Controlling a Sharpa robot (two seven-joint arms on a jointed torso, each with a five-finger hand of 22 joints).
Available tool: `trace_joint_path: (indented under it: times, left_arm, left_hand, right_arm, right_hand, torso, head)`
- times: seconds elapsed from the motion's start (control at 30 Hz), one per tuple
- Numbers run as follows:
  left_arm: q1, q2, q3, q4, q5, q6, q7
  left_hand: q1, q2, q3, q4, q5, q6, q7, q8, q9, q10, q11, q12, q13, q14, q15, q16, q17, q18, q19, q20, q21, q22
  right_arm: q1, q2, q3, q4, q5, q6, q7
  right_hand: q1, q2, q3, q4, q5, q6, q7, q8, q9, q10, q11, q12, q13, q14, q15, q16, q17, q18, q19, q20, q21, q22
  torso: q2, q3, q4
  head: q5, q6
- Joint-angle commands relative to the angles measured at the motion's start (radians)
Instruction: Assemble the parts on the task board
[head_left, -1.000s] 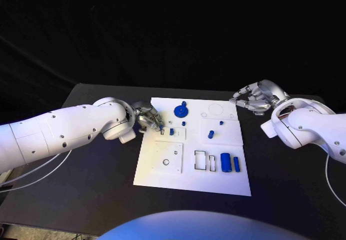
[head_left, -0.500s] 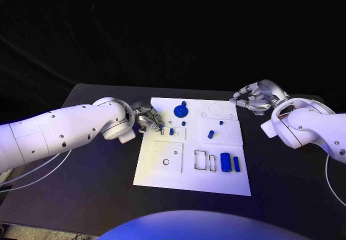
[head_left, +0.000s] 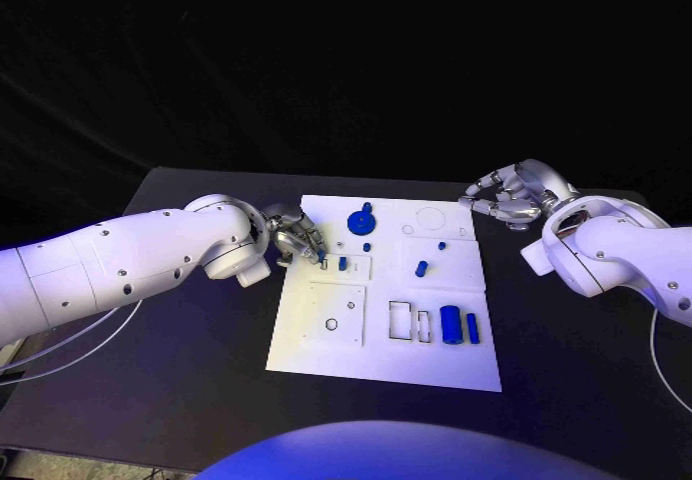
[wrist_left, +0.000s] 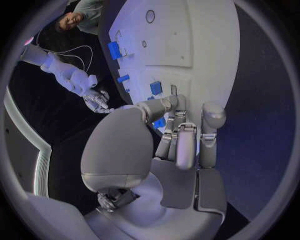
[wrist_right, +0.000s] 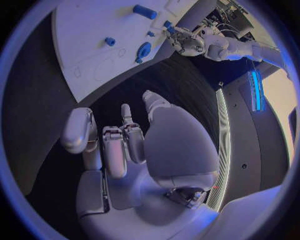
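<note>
We see the white rectangular task board (head_left: 335, 352) lying in the middle of the black table (head_left: 173, 340). The silver many-fingered left hand (head_left: 297, 240) sits over the board's left edge near its far end, fingers curled downward towards a small blue upright peg (head_left: 343, 263) in a square recess. In the left wrist view the fingertips (wrist_left: 173, 91) lie on or just above the board beside a small blue piece (wrist_left: 155, 87); we cannot tell whether the hand grips anything.

The silver many-fingered right hand (head_left: 512, 198) hovers off the board, beyond its far right corner above the table. Its fingers are curled inward and hold nothing; the right wrist view shows the palm (wrist_right: 172, 145) with the fingers (wrist_right: 122, 142) bent above bare table.

On the board we note these parts:
- a round blue disc with a knob (head_left: 362, 221) at the far end;
- a small blue stud (head_left: 368, 246) just nearer than the disc;
- a short blue tilted cylinder (head_left: 421, 268) near the middle;
- a tiny blue piece (head_left: 441, 244) beyond that cylinder;
- two blue bars (head_left: 460, 325) lying side by side near the right edge, beside two empty rectangular slots (head_left: 410, 321).
</note>
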Motion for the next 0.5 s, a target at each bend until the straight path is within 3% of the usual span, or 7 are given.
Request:
trace_joint_path:
  times: [0.03, 0.5]
  left_arm:
    - [-0.002, 0.0, -0.001, 0.002, 0.008, 0.026, 0.001]
    - [-0.005, -0.005, -0.001, 0.003, 0.018, 0.034, 0.003]
  left_hand:
    - [0.001, -0.01, -0.003, -0.009, 0.005, 0.004, 0.01, -0.008, 0.137, 0.001, 0.005, -0.007, 0.002, 0.053, 0.01, -0.007, 0.088, 0.008, -0.002, 0.005, -0.002, 0.066]
    - [-0.001, -0.02, -0.021, -0.032, 0.017, -0.024, 0.015, -0.027, 0.122, 0.006, 0.004, -0.013, 0.013, 0.052, 0.01, -0.01, 0.081, 0.009, -0.004, 0.007, -0.002, 0.07]
  right_arm:
    - [-0.001, 0.0, 0.0, 0.0, -0.01, 0.013, 0.001]
    - [-0.001, 0.001, 0.0, -0.001, -0.006, 0.015, -0.001]
  right_hand:
    - [-0.01, -0.001, 0.004, -0.001, -0.001, -0.009, -0.001, 0.005, 0.001, 0.002, -0.004, 0.0, 0.105, 0.08, -0.004, -0.006, 0.161, 0.018, 0.001, -0.004, -0.005, 0.001]
    - [-0.014, -0.002, 0.004, -0.001, -0.001, -0.012, -0.001, 0.007, 0.005, 0.002, -0.004, 0.001, 0.105, 0.08, -0.005, -0.006, 0.162, 0.018, 0.002, -0.004, -0.007, 0.001]
  torso:
    - [0.0, 0.0002, -0.0003]
    - [0.0, 0.0009, -0.0005]
  head:
    - [0.0, -0.001]
    - [0.0, -0.002]
